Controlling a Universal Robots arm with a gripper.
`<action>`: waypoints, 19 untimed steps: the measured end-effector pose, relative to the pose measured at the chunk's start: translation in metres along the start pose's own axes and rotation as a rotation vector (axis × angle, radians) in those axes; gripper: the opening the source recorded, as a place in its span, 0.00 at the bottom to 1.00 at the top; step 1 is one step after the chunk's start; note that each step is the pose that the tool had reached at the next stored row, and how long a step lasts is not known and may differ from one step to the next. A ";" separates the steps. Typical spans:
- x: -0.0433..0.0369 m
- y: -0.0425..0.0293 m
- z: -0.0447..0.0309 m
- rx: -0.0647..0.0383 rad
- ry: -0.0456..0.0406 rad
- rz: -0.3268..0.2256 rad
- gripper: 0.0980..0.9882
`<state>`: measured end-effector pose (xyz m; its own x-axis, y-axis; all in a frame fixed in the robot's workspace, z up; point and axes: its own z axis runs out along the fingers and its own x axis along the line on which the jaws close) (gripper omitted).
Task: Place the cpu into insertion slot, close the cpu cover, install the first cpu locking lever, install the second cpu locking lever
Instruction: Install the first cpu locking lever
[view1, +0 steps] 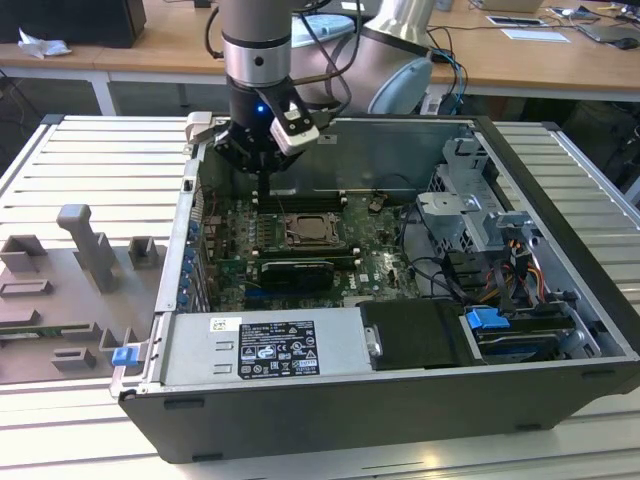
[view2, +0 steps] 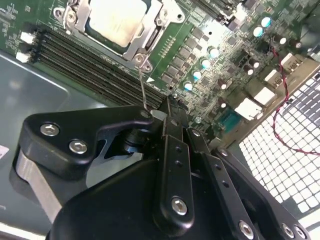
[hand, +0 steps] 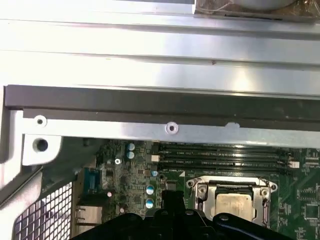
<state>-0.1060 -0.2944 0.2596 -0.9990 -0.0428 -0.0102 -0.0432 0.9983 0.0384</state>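
The cpu (view2: 116, 19) lies flat in the insertion slot (view1: 311, 233), pale metal face up, also seen as the cpu (hand: 235, 204). The silver cpu cover (view2: 146, 36) is folded down around it. A thin wire locking lever (view2: 142, 85) rises from the socket's corner to just beside my fingertips. My gripper (view2: 169, 106) hangs above the memory slots beside the socket, fingers together; I cannot tell whether it touches the lever. In the exterior view the gripper (view1: 262, 188) sits just behind the socket, near the case's rear wall.
The open computer case (view1: 560, 200) lies on a ribbed metal table. A long black card (view1: 295, 270) sits in front of the socket. A drive cage and cables (view1: 480, 240) are at the exterior view's right, and the power supply (view1: 270, 345) lies in front.
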 end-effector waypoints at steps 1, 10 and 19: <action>-0.0005 0.0001 0.0000 0.000 0.0000 0.000 0.01; -0.0346 0.0016 0.0043 0.000 0.0004 0.000 0.01; -0.0573 0.0019 0.0096 -0.046 0.0002 0.000 0.01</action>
<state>-0.0487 -0.2898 0.2507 -0.9990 -0.0428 -0.0100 -0.0435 0.9955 0.0839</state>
